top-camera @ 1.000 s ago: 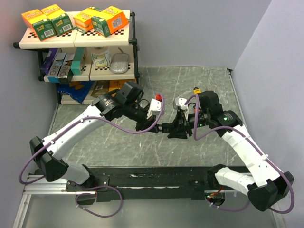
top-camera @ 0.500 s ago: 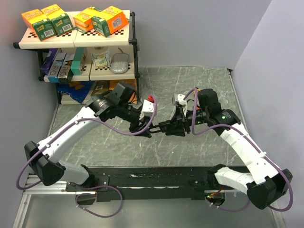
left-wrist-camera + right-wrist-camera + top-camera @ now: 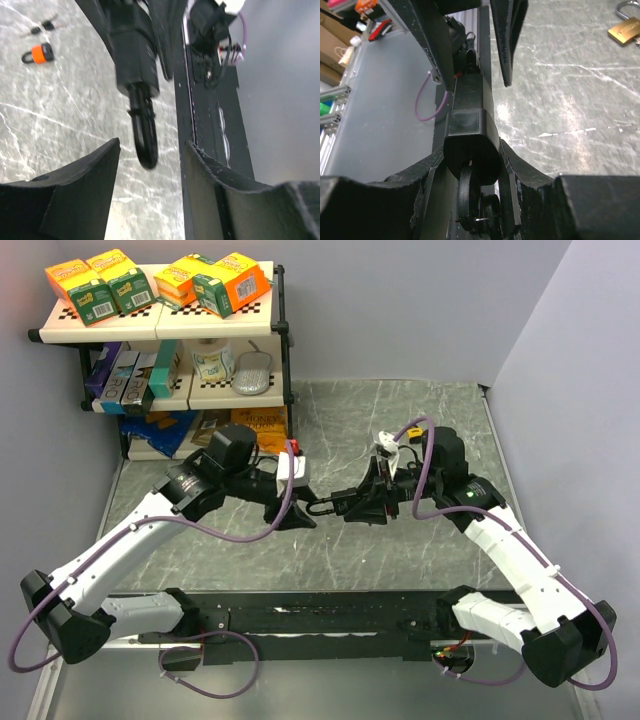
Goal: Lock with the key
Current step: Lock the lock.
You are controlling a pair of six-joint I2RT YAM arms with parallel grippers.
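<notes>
A black padlock [image 3: 348,504] hangs in the air over the middle of the table, with my right gripper [image 3: 368,502] shut on its body [image 3: 470,131]. Its black shackle [image 3: 144,134] points left toward my left gripper [image 3: 297,513]. In the right wrist view a black key [image 3: 469,196] with a thin ring sticks out of the lock's near end, between my fingers. My left gripper [image 3: 152,150] is open. The shackle tip sits between the tips of its two fingers [image 3: 90,170] and touches neither.
A small orange padlock [image 3: 38,53] and loose keys [image 3: 42,26] lie on the marble table. A brass padlock [image 3: 625,28] lies farther off. A shelf rack [image 3: 160,335] of boxes stands at the back left. The black base rail [image 3: 300,615] runs along the near edge.
My left gripper has opened, let go of the shackle and drawn back to the left. The right gripper still holds the padlock and has shifted a little.
</notes>
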